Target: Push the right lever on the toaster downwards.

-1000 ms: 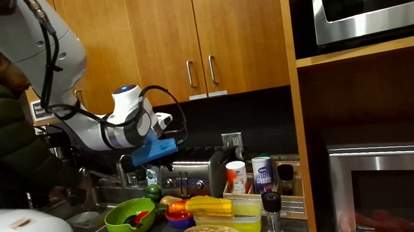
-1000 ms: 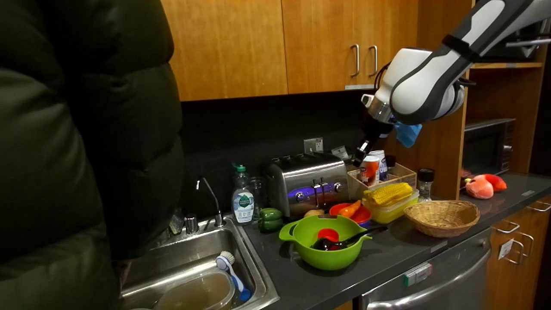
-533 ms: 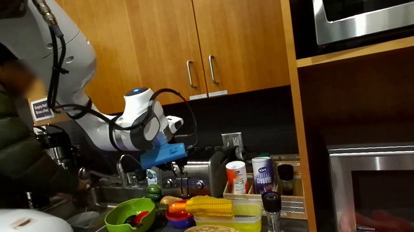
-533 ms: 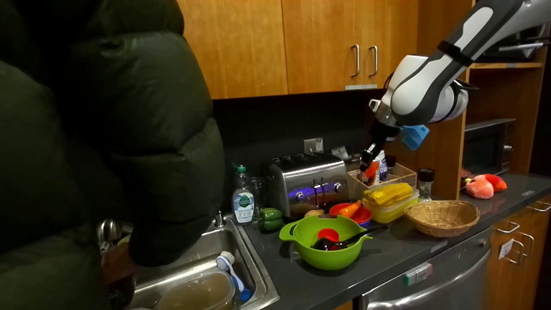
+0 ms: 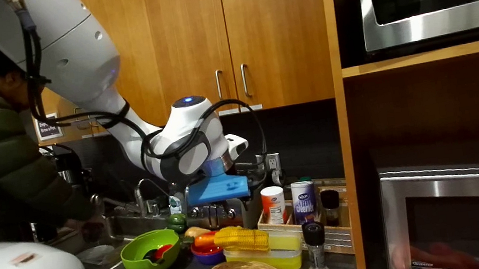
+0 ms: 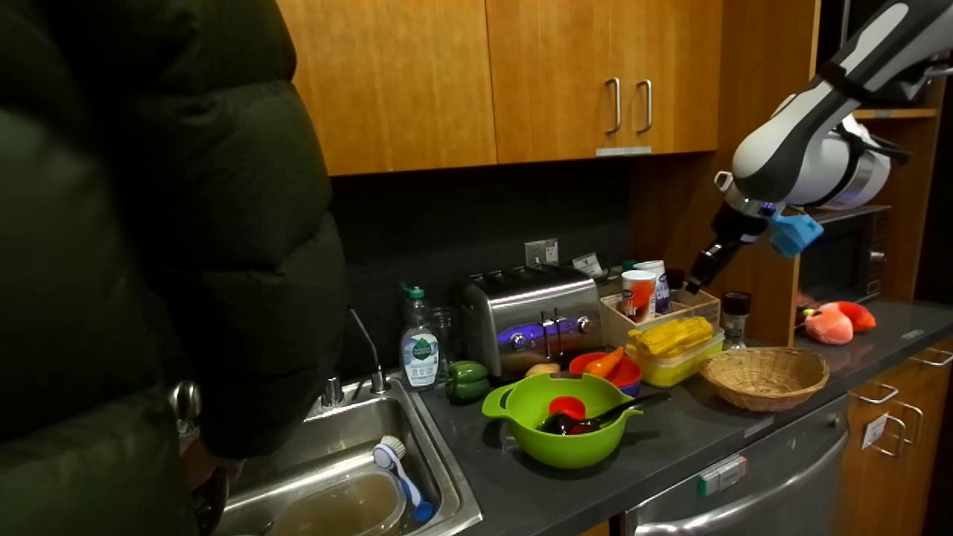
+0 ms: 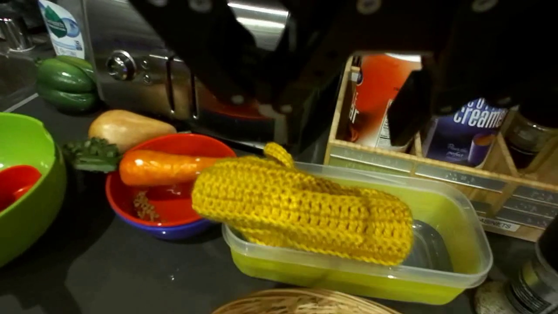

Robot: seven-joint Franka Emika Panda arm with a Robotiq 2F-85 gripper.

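Observation:
The shiny grey toaster stands against the back wall. On its front are two levers, and the right lever sits near the top of its slot in an exterior view. My gripper hangs to the right of the toaster and in front of it, apart from it, over the corn. In the wrist view its dark fingers stand apart with nothing held between them. There the gripper's dark body covers the upper right of the toaster and the lever knobs, leaving two slots visible.
A crocheted corn lies across a yellow-green container below the gripper. Canisters stand in the wooden box. Green bowl, red bowl, basket and grinder are nearby. A person works at the sink.
The arm has moved away from the toaster, rightward in both exterior views, and lies in front of the canisters. The jaws have parted. Toaster and levers look unchanged; the person has shifted slightly.

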